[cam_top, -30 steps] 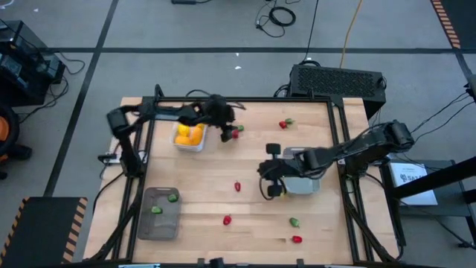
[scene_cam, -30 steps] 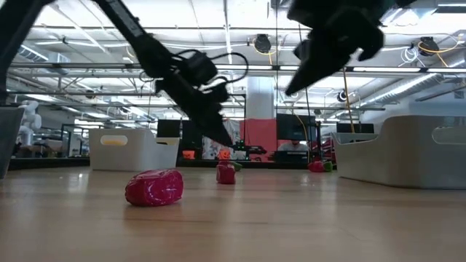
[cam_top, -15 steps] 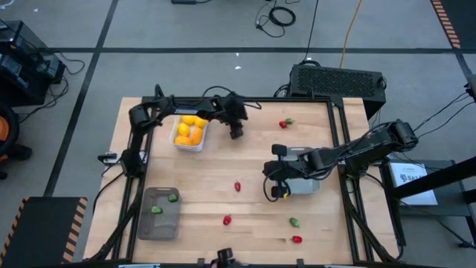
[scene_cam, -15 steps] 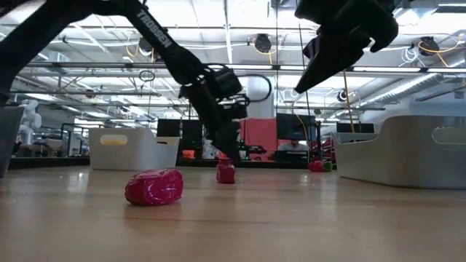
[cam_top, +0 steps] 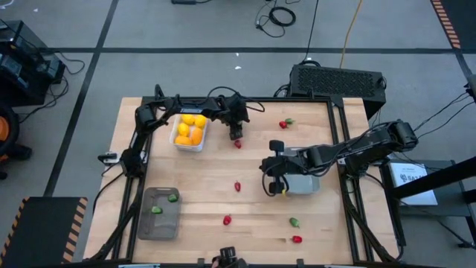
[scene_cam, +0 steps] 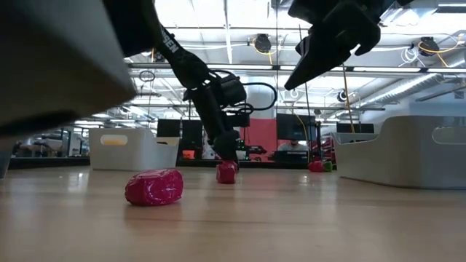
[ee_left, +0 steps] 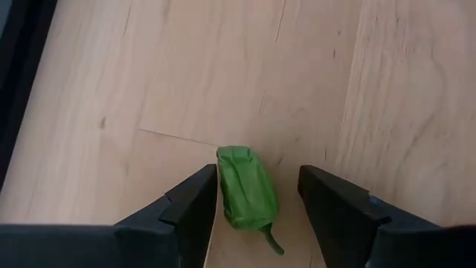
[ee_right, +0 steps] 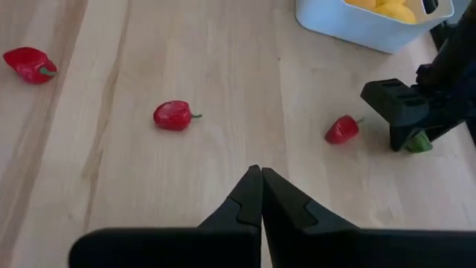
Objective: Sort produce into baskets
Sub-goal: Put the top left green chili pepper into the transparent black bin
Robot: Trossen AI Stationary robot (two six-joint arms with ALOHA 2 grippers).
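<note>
Table (cam_top: 223, 186) of pale wood carries three baskets: white one (cam_top: 189, 144) with yellow fruit near the far left corner, dark grey one (cam_top: 159, 214) near the front left, light grey one (cam_top: 300, 183) toward the right edge. Left claw (cam_top: 236, 134) sits low by the white basket, fingers part-open, straddling a green pepper (ee_left: 245, 187) lying on the wood, not yet pinched. The pepper's long axis runs roughly along the fingers. A red pepper (cam_top: 238, 144) lies just beside it. Right claw (cam_top: 274, 179) hangs mid-table, pinched shut, empty. Beyond lies a workshop floor.
</note>
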